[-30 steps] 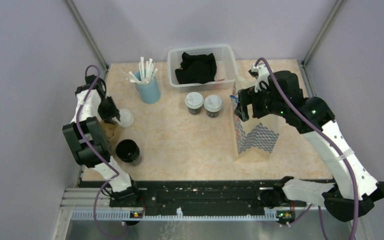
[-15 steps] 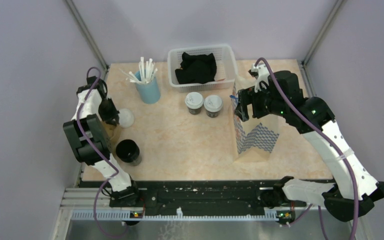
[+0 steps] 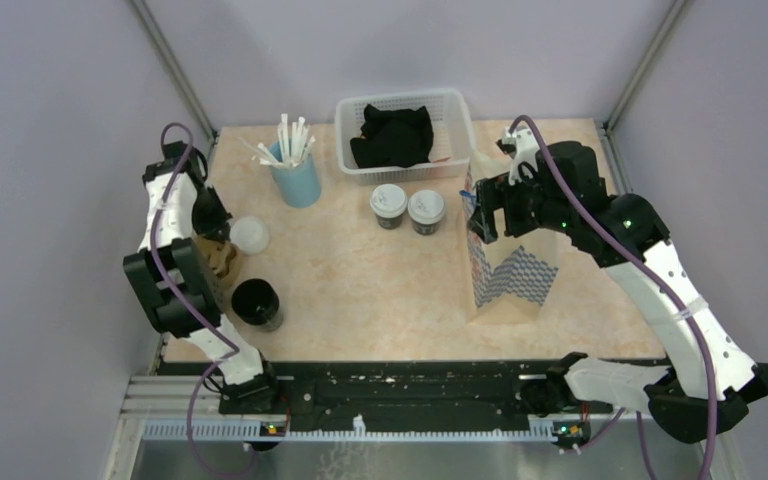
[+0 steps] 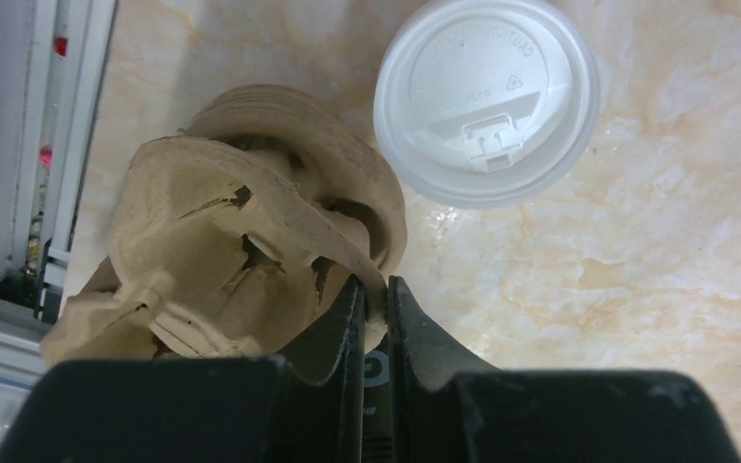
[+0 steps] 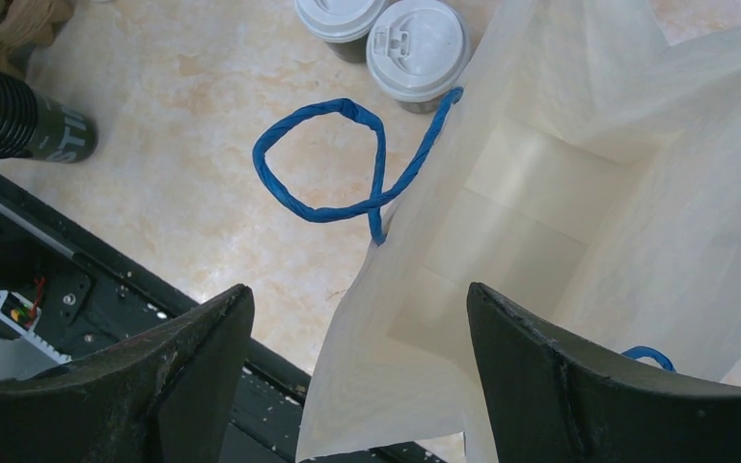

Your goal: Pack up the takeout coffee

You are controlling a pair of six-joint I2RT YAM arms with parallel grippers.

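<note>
Packing looks barely started. The paper bag point(image 3: 505, 270) stands open, nothing visible inside. The right gripper point(image 5: 357, 323) hovers over the bag's mouth, jaws spread wide and empty. The 2 lidded cups point(image 3: 388, 203) stand just left of the bag, not yet in any holder. Far left of the bag, the left gripper point(image 4: 374, 299) pinches the pulp carrier point(image 4: 241, 260) by its rim.
</note>
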